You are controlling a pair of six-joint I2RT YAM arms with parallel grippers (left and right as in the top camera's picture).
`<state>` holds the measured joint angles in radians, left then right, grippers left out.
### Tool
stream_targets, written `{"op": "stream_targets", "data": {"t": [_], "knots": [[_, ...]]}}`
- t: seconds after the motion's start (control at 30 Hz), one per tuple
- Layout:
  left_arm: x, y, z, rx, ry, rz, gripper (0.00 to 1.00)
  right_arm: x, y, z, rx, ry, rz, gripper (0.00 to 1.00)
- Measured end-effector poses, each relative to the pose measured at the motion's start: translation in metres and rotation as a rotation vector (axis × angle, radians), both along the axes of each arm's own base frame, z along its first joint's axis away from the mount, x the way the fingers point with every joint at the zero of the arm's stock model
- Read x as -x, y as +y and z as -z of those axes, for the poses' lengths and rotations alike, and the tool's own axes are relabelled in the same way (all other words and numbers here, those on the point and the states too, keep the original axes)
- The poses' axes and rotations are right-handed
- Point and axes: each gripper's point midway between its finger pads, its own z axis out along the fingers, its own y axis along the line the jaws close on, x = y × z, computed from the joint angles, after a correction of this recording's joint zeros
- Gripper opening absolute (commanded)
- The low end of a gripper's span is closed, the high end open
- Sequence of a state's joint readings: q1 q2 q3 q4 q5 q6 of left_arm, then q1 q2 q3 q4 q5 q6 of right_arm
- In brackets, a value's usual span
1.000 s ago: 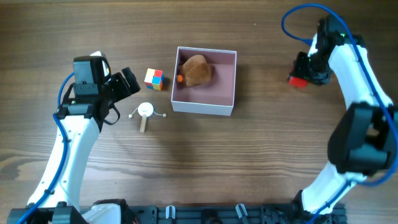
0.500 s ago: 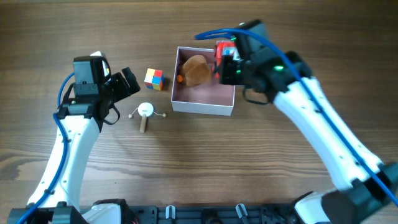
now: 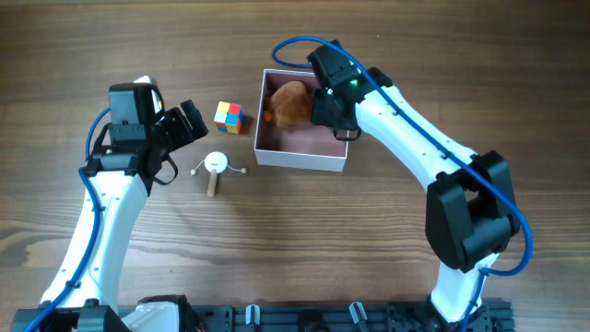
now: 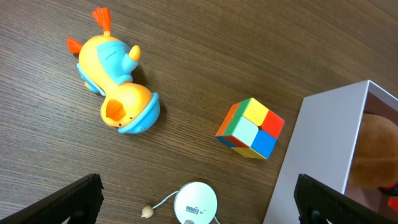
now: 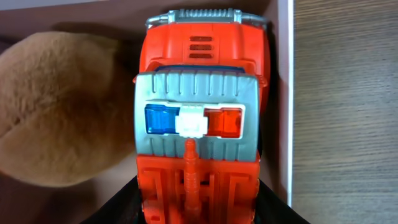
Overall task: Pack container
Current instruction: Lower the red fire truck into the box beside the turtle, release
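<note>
As seen from overhead, the container (image 3: 300,159) sits mid-table (image 3: 369,240), with a brown plush toy (image 3: 289,104) in its far-left corner. Your right gripper (image 3: 328,100) hangs over its far-right corner. The left gripper (image 3: 191,120) stands well apart, with a colour cube (image 3: 229,116) between.

Left wrist: the jaws are spread wide and empty. The container's white wall lies to the right beyond the cube, and a toy duck (image 4: 115,87) lies to the left.

Right wrist: the jaws are clenched on a red toy fire truck (image 5: 199,124), held over the pink floor between the plush and the right wall.

Judge the box light, thin-walled and apt to slide; if you must steady it, pinch one wall at the rim.
</note>
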<state>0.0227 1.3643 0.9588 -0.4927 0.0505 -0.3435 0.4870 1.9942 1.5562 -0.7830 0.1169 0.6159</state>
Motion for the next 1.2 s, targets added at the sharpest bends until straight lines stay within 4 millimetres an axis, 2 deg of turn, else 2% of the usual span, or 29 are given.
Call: {"op": "stream_targets", "data": {"t": [0.03,0.1,0.33,0.4,0.47,0.5,0.57,0.6,0.63,0.7,0.77,0.9,0.97,1.2], "knots": [[0.000,0.000,0.000,0.000,0.000,0.000,1.00,-0.001,-0.001,0.001,0.001,-0.001,0.002,0.63],[0.000,0.000,0.000,0.000,0.000,0.000,1.00,-0.005,-0.001,-0.001,0.000,-0.019,-0.003,0.65],[0.000,0.000,0.000,0.000,0.000,0.000,1.00,-0.007,0.000,-0.004,0.035,-0.039,-0.104,0.70],[0.000,0.000,0.000,0.000,0.000,0.000,1.00,-0.005,-0.001,-0.016,0.041,-0.053,-0.132,0.75],[0.000,0.000,0.000,0.000,0.000,0.000,1.00,0.001,-0.004,-0.040,0.039,-0.082,-0.155,0.73],[0.000,0.000,0.000,0.000,0.000,0.000,1.00,0.003,-0.005,-0.054,0.030,-0.104,-0.163,0.63],[0.000,0.000,0.000,0.000,0.000,0.000,1.00,0.014,-0.005,-0.079,0.002,-0.126,-0.191,0.10],[0.000,0.000,0.000,0.000,0.000,0.000,1.00,0.020,-0.006,-0.087,-0.007,-0.127,-0.198,0.04],[0.000,0.000,0.000,0.000,0.000,0.000,1.00,0.025,-0.007,-0.091,-0.013,-0.118,-0.200,0.04],[0.000,0.000,0.000,0.000,0.000,0.000,1.00,0.032,-0.009,-0.085,-0.013,-0.084,-0.192,0.04],[0.000,0.000,0.000,0.000,0.000,0.000,1.00,0.036,-0.011,-0.070,-0.009,-0.054,-0.184,0.04],[0.000,0.000,0.000,0.000,0.000,0.000,1.00,0.049,-0.019,-0.024,0.012,0.023,-0.133,0.04],[0.000,0.000,0.000,0.000,0.000,0.000,1.00,0.051,-0.020,-0.011,0.014,0.033,-0.121,0.04],[0.000,0.000,0.000,0.000,0.000,0.000,1.00,0.058,-0.025,0.002,0.025,0.058,-0.114,0.04]]}}
